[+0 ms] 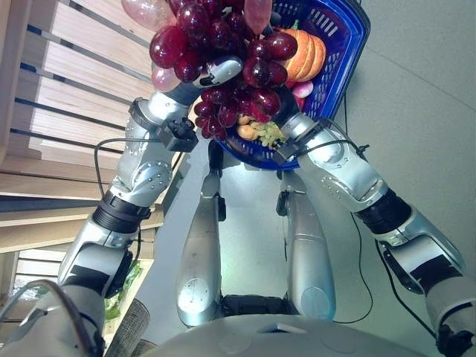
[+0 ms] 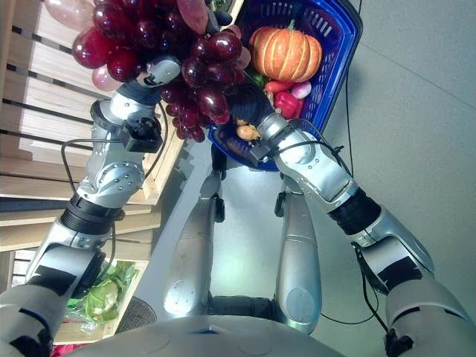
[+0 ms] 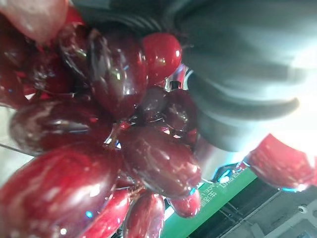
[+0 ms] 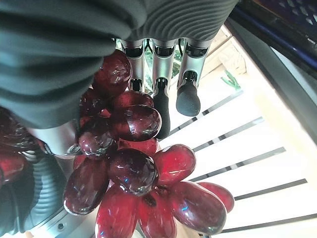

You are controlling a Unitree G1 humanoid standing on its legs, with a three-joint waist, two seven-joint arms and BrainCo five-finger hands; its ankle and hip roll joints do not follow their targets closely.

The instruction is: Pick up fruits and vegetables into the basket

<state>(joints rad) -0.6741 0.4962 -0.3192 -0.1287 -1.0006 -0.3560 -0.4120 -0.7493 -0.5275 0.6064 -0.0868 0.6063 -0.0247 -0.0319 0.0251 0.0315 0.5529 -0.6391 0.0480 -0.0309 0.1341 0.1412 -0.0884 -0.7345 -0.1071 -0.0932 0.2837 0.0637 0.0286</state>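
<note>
1. Nearest the camera is a bunch of dark red grapes (image 1: 223,44), glossy and hanging in the air just left of the blue basket (image 1: 349,44), overlapping its left rim in both eye views.
2. Well left of the basket, pale wooden shelf slats (image 1: 67,89) run behind the raised left arm. Below them, far lower left of the basket, lie leafy greens (image 2: 97,297).
3. The left hand (image 1: 223,71) is up among the grapes, left of the basket. One silver finger curls over the top of the bunch, gripping it; the other fingers are buried among the grapes.
4. In the left wrist view a green strip (image 3: 223,198) with pale print shows past the grapes; the print cannot be made out.
5. The right hand (image 2: 249,103) is at the basket's lower left rim. Its fingers (image 4: 159,99) hang nearly straight and a little apart, with the grapes among them; they have just closed on the bunch.
6. Inside the basket lie an orange pumpkin (image 2: 286,53), something red (image 2: 286,104) below it, and a small cluster of green grapes (image 1: 269,134) at the lower rim.
</note>
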